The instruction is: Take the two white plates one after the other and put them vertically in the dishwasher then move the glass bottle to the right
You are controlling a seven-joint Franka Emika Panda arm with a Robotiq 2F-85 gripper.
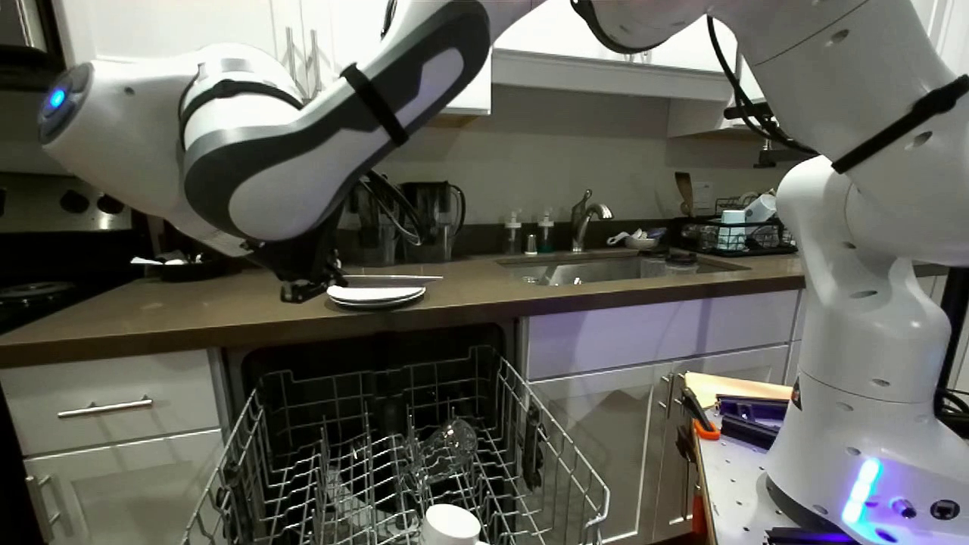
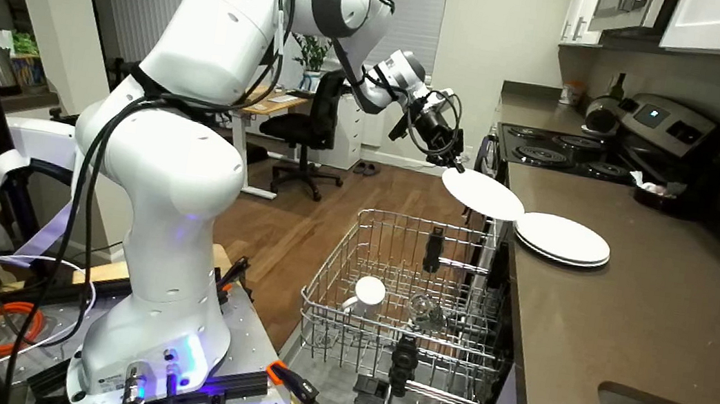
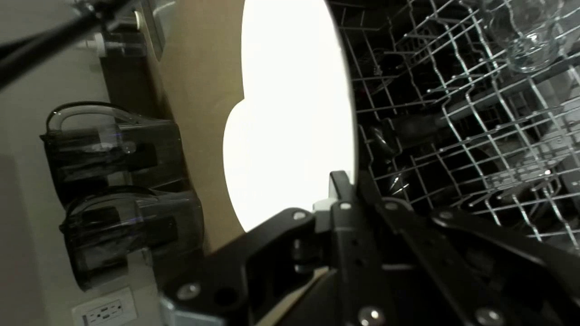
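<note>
Counter (image 2: 640,294)—jaws gripping plate (image 2: 483,194), tilt unclear.

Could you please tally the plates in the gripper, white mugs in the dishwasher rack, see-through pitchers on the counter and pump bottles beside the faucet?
White plate in the gripper: 1
White mug: 1
See-through pitchers: 2
Pump bottles: 2
Total: 6
</note>
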